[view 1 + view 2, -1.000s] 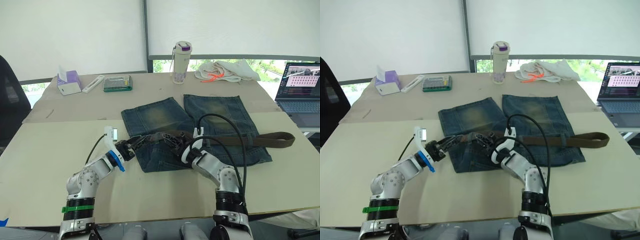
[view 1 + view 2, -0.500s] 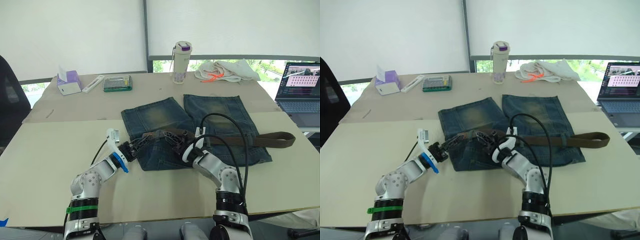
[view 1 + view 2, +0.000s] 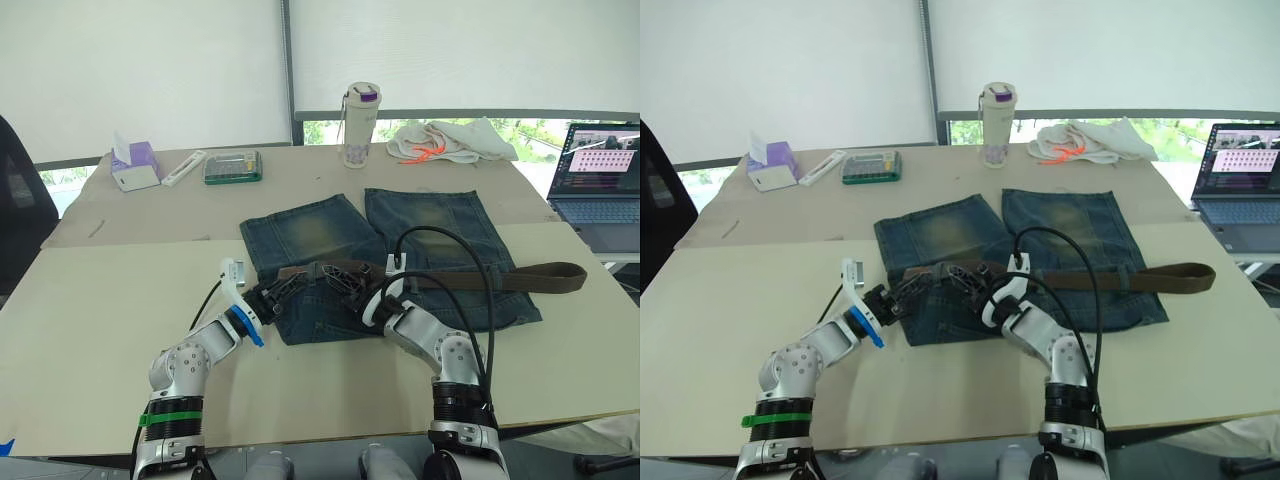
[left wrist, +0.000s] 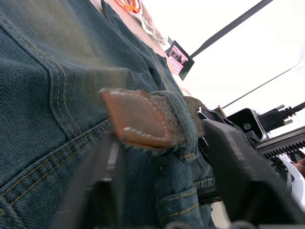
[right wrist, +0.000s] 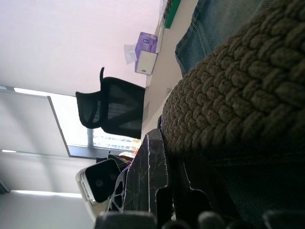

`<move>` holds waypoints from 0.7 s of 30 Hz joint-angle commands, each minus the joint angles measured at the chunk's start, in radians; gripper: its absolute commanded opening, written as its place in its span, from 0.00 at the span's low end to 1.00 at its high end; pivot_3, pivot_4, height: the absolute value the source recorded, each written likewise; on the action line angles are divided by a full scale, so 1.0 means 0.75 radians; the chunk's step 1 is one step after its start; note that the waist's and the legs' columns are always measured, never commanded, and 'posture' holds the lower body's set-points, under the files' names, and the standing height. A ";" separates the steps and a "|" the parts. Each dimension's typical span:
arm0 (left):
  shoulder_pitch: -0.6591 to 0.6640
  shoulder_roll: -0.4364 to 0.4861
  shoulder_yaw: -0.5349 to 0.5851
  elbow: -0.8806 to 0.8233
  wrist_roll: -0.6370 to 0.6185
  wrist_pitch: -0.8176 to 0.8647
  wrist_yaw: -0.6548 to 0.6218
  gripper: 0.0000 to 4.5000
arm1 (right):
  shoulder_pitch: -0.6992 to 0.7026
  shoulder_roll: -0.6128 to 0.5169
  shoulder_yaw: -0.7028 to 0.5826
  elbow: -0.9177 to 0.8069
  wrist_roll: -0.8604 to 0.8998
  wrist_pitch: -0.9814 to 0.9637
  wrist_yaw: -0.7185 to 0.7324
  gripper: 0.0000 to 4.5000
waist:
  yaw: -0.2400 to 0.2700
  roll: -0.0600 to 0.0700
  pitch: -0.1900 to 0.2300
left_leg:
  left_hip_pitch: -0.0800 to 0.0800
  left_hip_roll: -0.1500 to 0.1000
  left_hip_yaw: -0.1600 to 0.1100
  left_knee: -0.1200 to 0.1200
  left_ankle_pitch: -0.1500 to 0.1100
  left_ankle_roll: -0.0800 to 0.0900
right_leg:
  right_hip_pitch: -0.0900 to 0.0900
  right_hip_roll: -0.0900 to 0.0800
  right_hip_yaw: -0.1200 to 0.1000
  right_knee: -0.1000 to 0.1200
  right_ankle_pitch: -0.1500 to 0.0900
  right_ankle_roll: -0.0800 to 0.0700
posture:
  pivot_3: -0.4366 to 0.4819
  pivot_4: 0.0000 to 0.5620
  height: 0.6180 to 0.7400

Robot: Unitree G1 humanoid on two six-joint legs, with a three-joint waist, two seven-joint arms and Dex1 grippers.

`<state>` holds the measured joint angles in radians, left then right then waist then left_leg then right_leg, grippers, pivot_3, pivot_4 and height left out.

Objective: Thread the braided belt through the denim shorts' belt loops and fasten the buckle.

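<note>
Since the earlier frame the left gripper [image 3: 283,291] has advanced toward the right along the waistband of the shorts [image 3: 430,240], closing on the right gripper [image 3: 345,280].

The shorts lie flat on the table [image 3: 90,310], waistband nearest the robot, legs pointing away. The belt [image 3: 520,278] runs along the waistband, its long axis lying left to right; its far end forms a loop past the right edge of the shorts.

In the left wrist view, the leather belt tip [image 4: 138,119] has emerged through a belt loop [image 4: 183,121] and projects toward the left gripper. Its fingers [image 4: 243,171] stand spread on either side of the tip without clamping it.

The right gripper rests on the braided strap just behind the same loop; it is clamped.

The left gripper is the nearer one to the tip. Judged next move: clamp the tip and draw it leftward along the waistband.
</note>
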<state>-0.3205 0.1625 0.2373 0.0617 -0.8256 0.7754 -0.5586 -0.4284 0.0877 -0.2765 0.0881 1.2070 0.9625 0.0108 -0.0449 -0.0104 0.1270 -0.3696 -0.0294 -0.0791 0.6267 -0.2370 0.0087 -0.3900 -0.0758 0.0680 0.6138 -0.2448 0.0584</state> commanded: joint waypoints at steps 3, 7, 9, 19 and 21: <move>-0.032 -0.002 0.007 0.010 -0.005 -0.030 -0.007 0.07 | -0.012 -0.001 0.034 -0.055 -0.002 0.013 0.039 0.00 | 0.000 0.000 0.000 | 0.000 0.000 0.000 0.000 0.000 0.000 | 0.000 0.000 0.000 0.000 0.000 0.000 | 0.48 0.27 1.00; -0.033 0.002 0.004 0.018 0.001 -0.034 -0.009 0.01 | -0.003 -0.012 0.043 -0.074 -0.023 -0.002 0.061 0.00 | 0.001 0.000 0.000 | 0.000 0.000 0.000 0.000 0.000 0.000 | 0.000 0.000 0.000 0.000 0.000 0.000 | 0.48 0.27 1.00; -0.035 0.005 0.001 0.023 0.008 -0.036 -0.008 0.00 | 0.005 -0.038 0.067 -0.104 -0.082 -0.039 0.096 0.17 | 0.001 0.000 0.000 | 0.000 0.000 0.000 0.000 0.000 0.000 | 0.000 0.000 0.000 0.000 0.000 0.000 | 0.48 0.27 1.00; -0.024 0.133 -0.056 0.009 0.120 -0.053 -0.065 0.00 | 0.190 -0.570 0.051 -0.468 -0.114 -0.015 0.593 0.92 | 0.010 -0.001 0.001 | -0.002 -0.006 0.000 0.001 0.000 0.000 | 0.001 -0.003 -0.001 -0.003 -0.001 0.001 | 0.48 0.27 1.00; -0.014 0.175 -0.063 0.016 0.145 -0.060 -0.089 0.00 | 0.220 -0.681 -0.037 -0.464 -0.112 -0.056 0.660 1.00 | 0.010 -0.002 0.002 | -0.002 -0.006 0.000 0.001 0.000 0.000 | 0.002 -0.002 -0.001 -0.004 -0.001 0.001 | 0.48 0.27 1.00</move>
<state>-0.3340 0.2789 0.1925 0.0929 -0.7268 0.7575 -0.6013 -0.2592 -0.4002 -0.2480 -0.2167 1.1045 0.9580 0.4478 -0.0377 -0.0118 0.1285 -0.3705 -0.0337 -0.0788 0.6271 -0.2370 0.0087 -0.3884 -0.0771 0.0675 0.6111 -0.2455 0.0596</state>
